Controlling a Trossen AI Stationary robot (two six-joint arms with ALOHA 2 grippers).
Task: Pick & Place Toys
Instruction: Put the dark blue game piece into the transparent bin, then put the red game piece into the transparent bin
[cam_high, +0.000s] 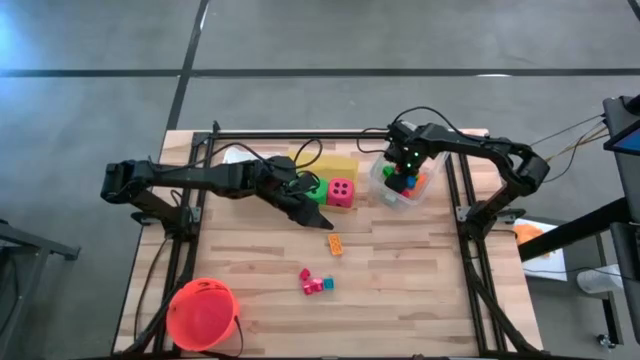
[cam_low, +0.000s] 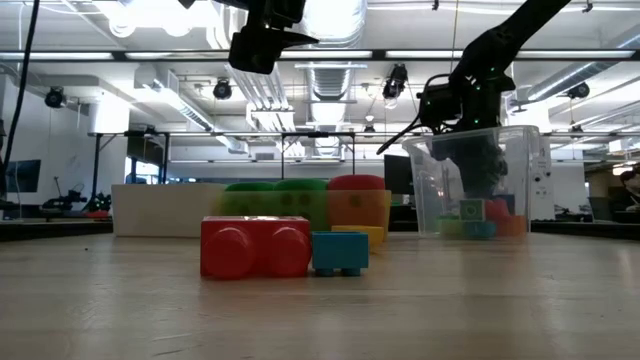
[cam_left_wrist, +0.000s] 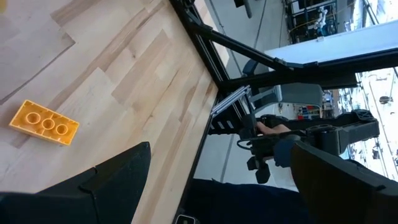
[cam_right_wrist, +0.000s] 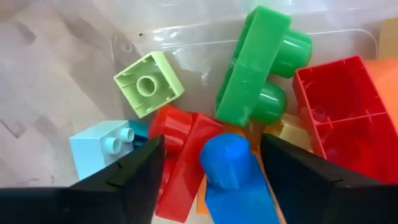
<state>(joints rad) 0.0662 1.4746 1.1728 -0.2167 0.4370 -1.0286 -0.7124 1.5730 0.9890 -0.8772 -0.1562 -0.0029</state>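
My right gripper (cam_right_wrist: 211, 177) points down into the clear bin (cam_high: 425, 192) at the far right, open. A blue block (cam_right_wrist: 227, 165) lies between its fingers on other blocks: a green one (cam_right_wrist: 255, 68), red ones (cam_right_wrist: 339, 106), a pale green one (cam_right_wrist: 148, 83) and a light blue one (cam_right_wrist: 99, 149). I see a gap between the blue block and each finger. My left gripper (cam_high: 305, 212) hangs open above mid-table beside a green die (cam_high: 316, 192) and a pink die (cam_high: 342, 192). An orange block (cam_high: 335, 243), a red block (cam_low: 255, 247) and a teal block (cam_low: 338, 252) lie flat on the table.
A yellow bin (cam_high: 335, 163) and a white bin (cam_high: 238, 155) stand at the far edge behind the dice. An orange-red bucket (cam_high: 203, 313) stands at the near left corner. Black frame rails (cam_high: 190, 200) run along both table sides.
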